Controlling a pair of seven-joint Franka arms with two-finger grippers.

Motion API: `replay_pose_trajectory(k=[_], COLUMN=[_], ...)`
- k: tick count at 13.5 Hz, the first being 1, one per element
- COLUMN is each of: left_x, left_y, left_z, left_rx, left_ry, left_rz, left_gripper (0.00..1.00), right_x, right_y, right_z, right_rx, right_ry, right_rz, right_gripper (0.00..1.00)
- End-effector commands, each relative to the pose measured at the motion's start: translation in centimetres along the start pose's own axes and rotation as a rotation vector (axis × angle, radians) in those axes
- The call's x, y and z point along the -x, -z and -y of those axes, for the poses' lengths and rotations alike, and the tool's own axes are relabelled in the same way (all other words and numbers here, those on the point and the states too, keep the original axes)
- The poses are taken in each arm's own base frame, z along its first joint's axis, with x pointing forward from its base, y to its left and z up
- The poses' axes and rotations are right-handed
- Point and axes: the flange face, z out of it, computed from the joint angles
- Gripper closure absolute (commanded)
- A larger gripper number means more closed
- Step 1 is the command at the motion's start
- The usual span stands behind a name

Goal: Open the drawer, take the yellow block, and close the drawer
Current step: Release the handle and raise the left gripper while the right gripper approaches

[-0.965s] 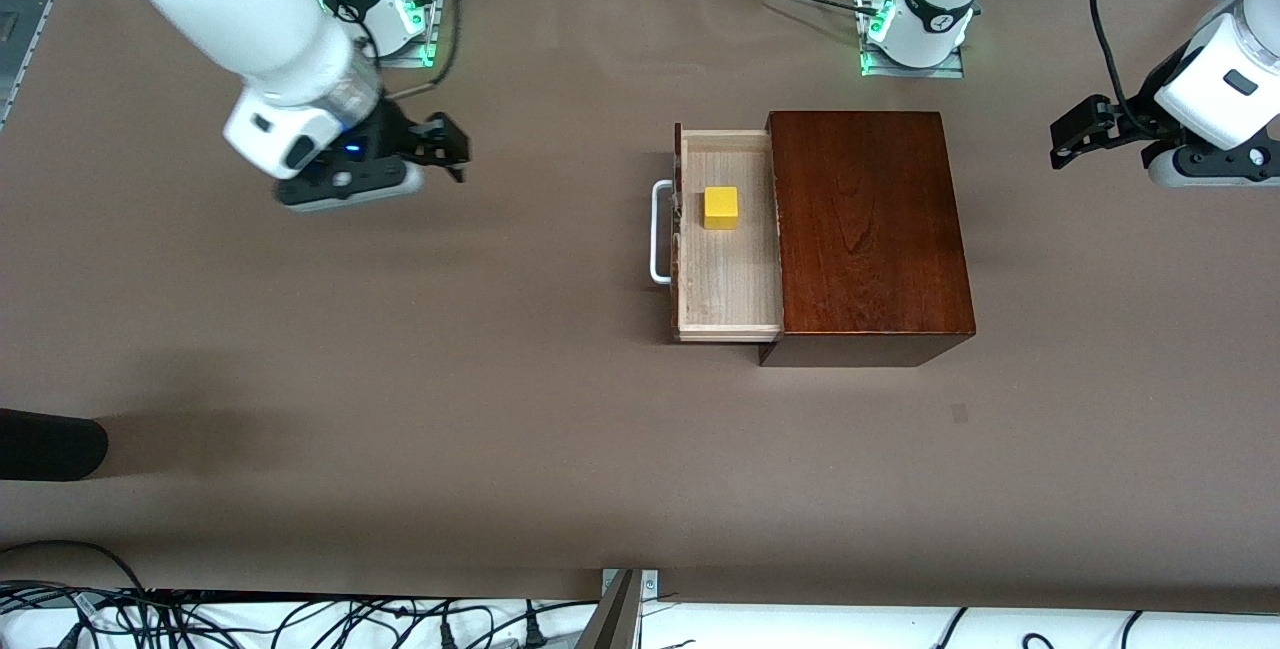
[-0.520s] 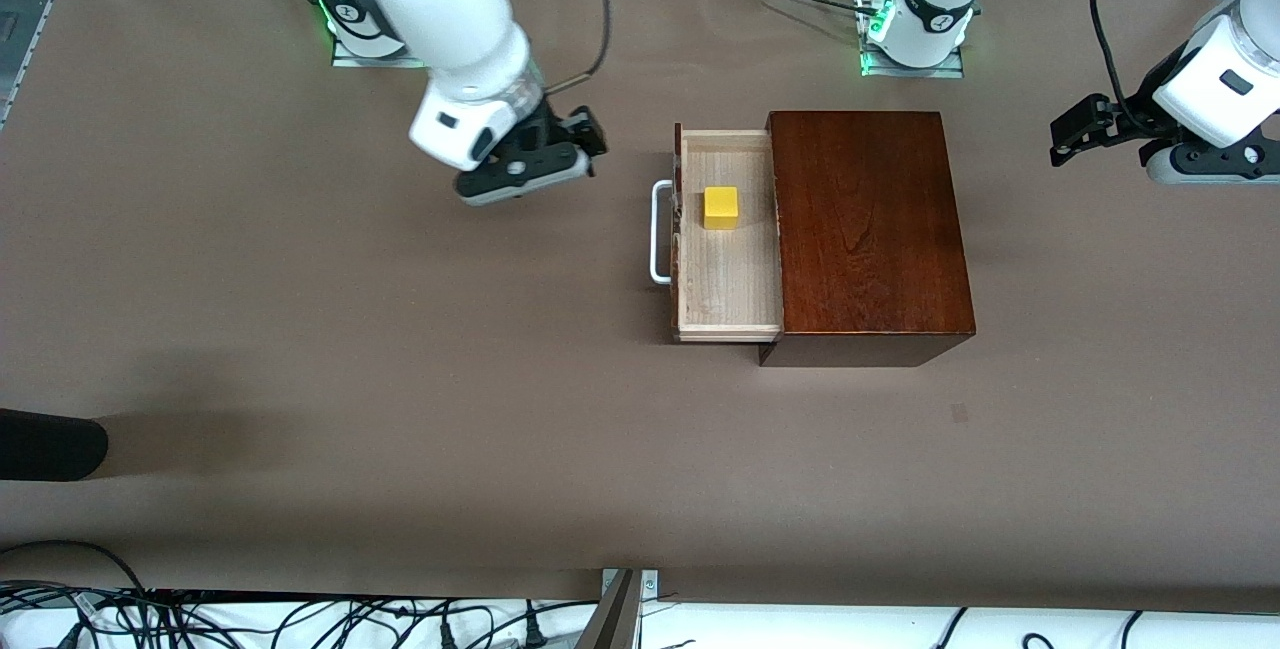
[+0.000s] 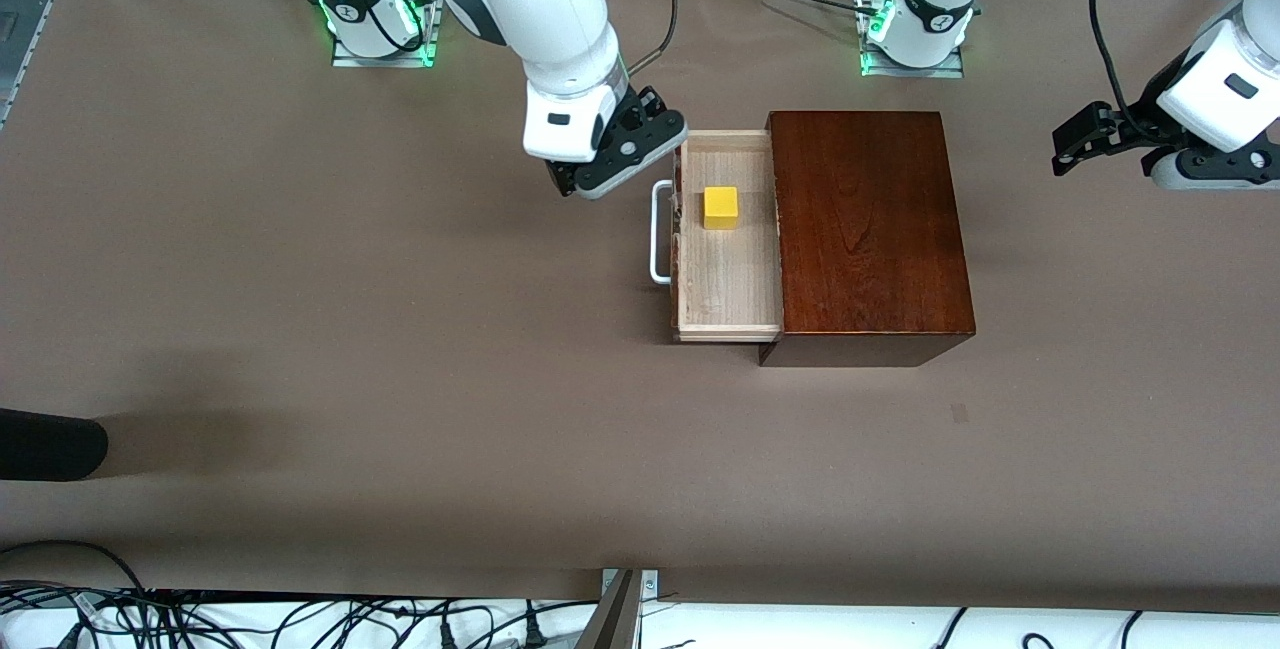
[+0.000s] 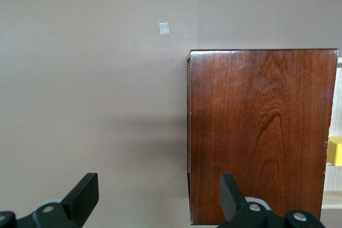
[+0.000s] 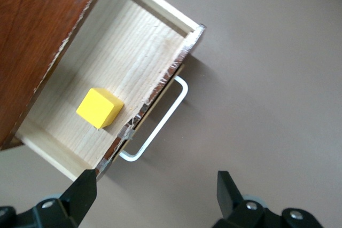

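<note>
Front view: the drawer (image 3: 728,234) stands pulled out of the box (image 3: 865,229) toward the right arm's end of the counter (image 3: 400,349), its white handle (image 3: 657,232) at the front, and the block (image 3: 720,207) sits inside on the pale wood floor, in the half farther from the camera, close to the drawer's front wall. The right end effector (image 3: 612,157) hangs over the counter just beside the drawer's farther front corner, above the handle's end, holding nothing. The left end effector (image 3: 1085,137) waits in the air over the left arm's end of the counter, well apart from the box, empty. A dark object (image 3: 50,444) pokes in at the edge near the right arm's end. Left wrist view: the fingers (image 4: 85,196) stand wide apart with bare counter and the box's edge between them; the box top fills much of the shot, and a sliver of the block (image 4: 335,151) shows past it. Right wrist view: fingers (image 5: 83,193) spread wide, nothing between them; below lie the open drawer (image 5: 107,78), the block (image 5: 99,107) on its floor, and the handle (image 5: 157,124) over bare counter.
</note>
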Motion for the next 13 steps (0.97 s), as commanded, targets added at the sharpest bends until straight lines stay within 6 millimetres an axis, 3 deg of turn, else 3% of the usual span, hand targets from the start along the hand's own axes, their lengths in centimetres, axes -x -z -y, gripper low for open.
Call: replay_pose_trajectory(k=[1, 5, 8, 11, 13], left_x=[-0.4, -0.9, -1.7, -2.3, -3.7], left_y=[0.7, 0.7, -0.5, -1.4, -0.5], left_z=[0.7, 0.8, 0.3, -0.6, -0.5], left_rx=[0.028, 0.028, 0.042, 0.022, 0.017], left_ry=[-0.005, -0.003, 0.0, -0.004, -0.007], left_rz=[-0.016, -0.025, -0.003, 0.012, -0.013], left_gripper=[0.0, 0.0, 0.0, 0.0, 0.0], right_x=[-0.1, -0.2, -0.3, 0.0, 0.0], right_y=[-0.5, -3.1, -5.3, -7.4, -8.5], right_z=[2.9, 6.9, 9.8, 11.2, 11.1], right_rx=[-0.007, -0.023, -0.032, -0.027, -0.026], right_ry=[0.136, 0.25, 0.306, 0.423, 0.463], right_rz=[0.008, -0.019, -0.048, -0.023, -0.009], right_gripper=[0.0, 0.0, 0.0, 0.0, 0.0])
